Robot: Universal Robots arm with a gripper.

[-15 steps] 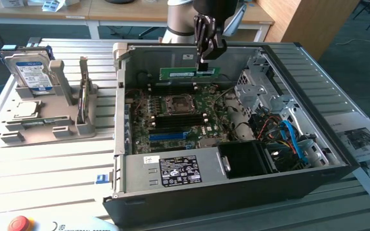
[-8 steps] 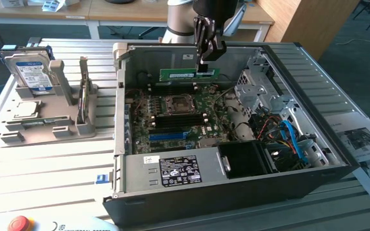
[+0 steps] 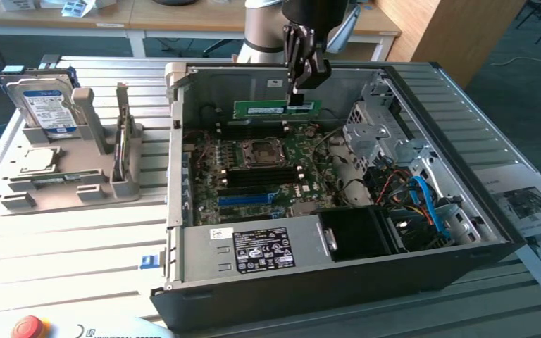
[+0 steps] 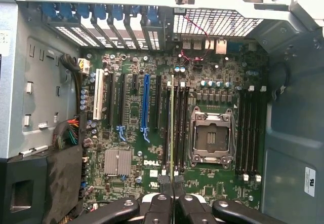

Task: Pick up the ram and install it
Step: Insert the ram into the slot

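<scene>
Gripper clenched on the ram, gripping near its end on the exterior view's right. Ram hangs inside the open case, above the motherboard. Long axis level, edge down, parallel to the black slots beside the CPU socket.
</scene>
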